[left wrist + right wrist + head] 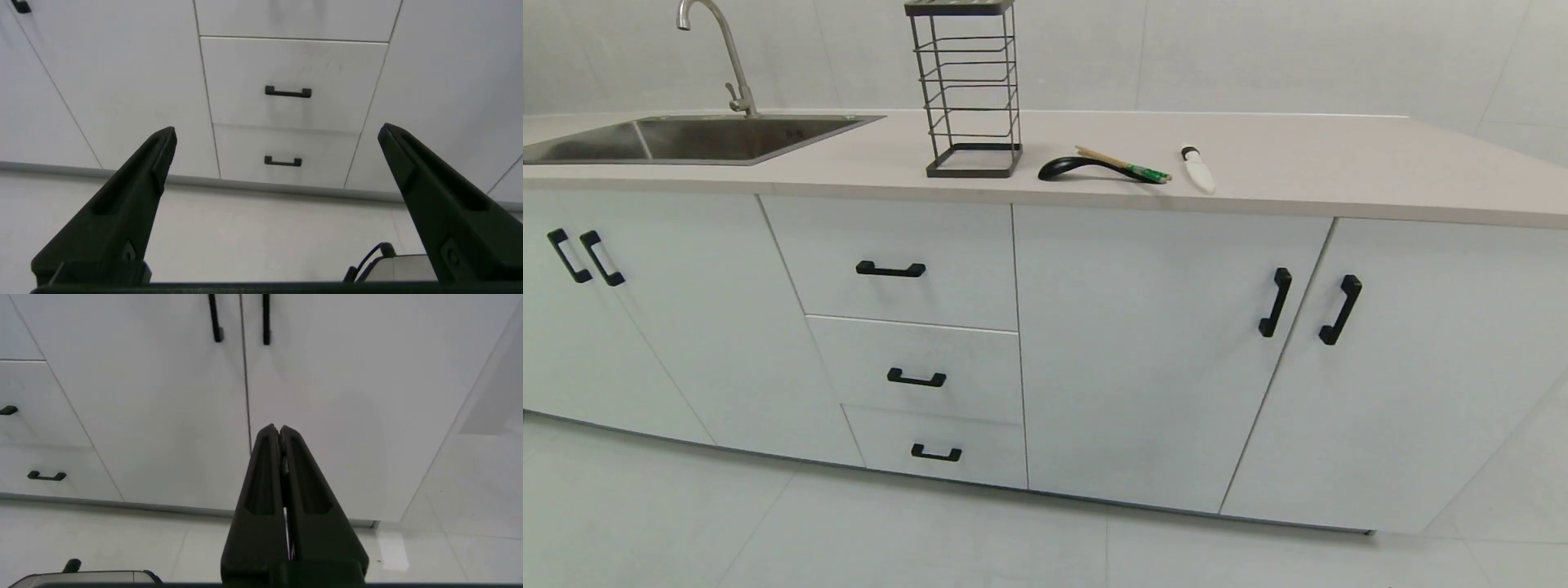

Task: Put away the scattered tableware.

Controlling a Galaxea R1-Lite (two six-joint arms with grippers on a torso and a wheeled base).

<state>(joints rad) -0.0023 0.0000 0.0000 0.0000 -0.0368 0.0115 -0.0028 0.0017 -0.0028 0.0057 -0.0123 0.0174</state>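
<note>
On the beige countertop (1298,163) lie a black spoon (1078,168), a pair of wooden chopsticks with green ends (1125,164) crossing its handle, and a white utensil with a black tip (1198,169) just to their right. A black wire rack (970,90) stands upright left of them. My left gripper (278,139) is open and hangs low before the lower drawers (290,82) with nothing between its fingers. My right gripper (281,434) is shut on nothing, low in front of the double cabinet doors (245,376).
A steel sink (686,137) with a curved faucet (719,49) sits at the counter's left end. Below are white cabinets with black handles and a stack of three drawers (907,343). Pale tiled floor (849,539) lies open in front of the cabinets.
</note>
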